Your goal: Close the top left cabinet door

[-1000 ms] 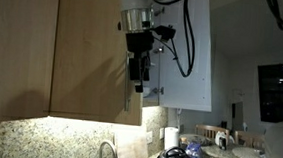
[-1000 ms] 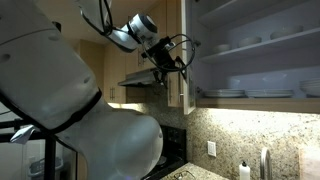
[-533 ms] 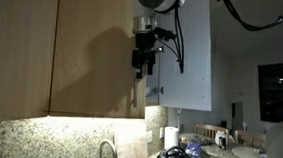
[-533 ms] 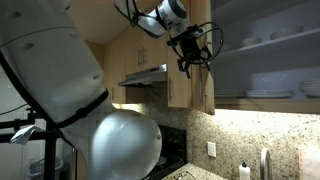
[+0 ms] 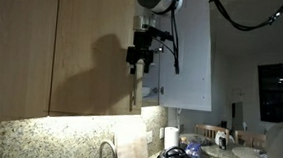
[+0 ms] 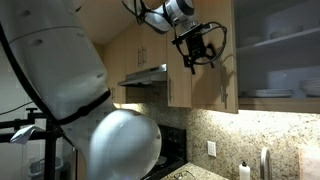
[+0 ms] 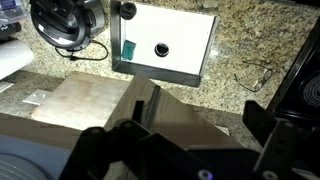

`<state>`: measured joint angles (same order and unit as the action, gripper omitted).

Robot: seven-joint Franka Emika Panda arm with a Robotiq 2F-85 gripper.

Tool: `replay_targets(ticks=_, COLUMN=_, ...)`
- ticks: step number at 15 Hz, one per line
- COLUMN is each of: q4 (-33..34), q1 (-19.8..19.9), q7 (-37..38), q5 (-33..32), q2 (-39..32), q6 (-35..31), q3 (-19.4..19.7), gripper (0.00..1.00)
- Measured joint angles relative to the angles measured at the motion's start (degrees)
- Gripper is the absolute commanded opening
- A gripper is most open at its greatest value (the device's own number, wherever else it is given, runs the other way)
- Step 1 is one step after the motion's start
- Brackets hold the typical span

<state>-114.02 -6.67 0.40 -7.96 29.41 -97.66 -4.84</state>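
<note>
The top left cabinet door [image 5: 95, 61] is light-brown wood grain and stands partly open in an exterior view. It also shows its broad brown face in an exterior view [image 6: 218, 85], swung across part of the shelves. My gripper [image 5: 138, 59] is against the door near its free edge, and it also shows in an exterior view [image 6: 197, 55]. In the wrist view the gripper [image 7: 195, 117] is open. Its two dark fingers stand wide apart over the door's brown face [image 7: 175, 108], beside the slim handle [image 7: 135, 105]. It grips nothing.
A white-faced door panel [image 5: 188, 62] stands open beside the gripper. Shelves with dishes [image 6: 278, 92] lie behind the door. A range hood [image 6: 145, 77] hangs nearby. Below are a granite counter [image 7: 250, 40], a sink [image 7: 165, 45], a faucet [image 5: 106, 152] and a pressure cooker [image 5: 173, 157].
The door has swung further towards the cabinet, covering more of the shelves. My gripper has moved along with it.
</note>
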Motion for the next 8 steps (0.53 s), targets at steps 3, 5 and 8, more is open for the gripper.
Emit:
replay_targets(ticks=3, q4=-0.08, q1=0.26, q7=0.33, q5=0.00, q2=0.02, q6=-0.99, q3=0.20, gripper=1.00)
replay_targets(ticks=5, q4=-0.17, q1=0.29, q7=0.71, q5=0.00, q2=0.09, q6=-1.55, q3=0.00, gripper=1.00)
replay_targets(ticks=8, q4=-1.10, q1=0.30, q7=1.76, q5=0.00, q2=0.59, q6=-2.92, q3=-0.79, gripper=1.00)
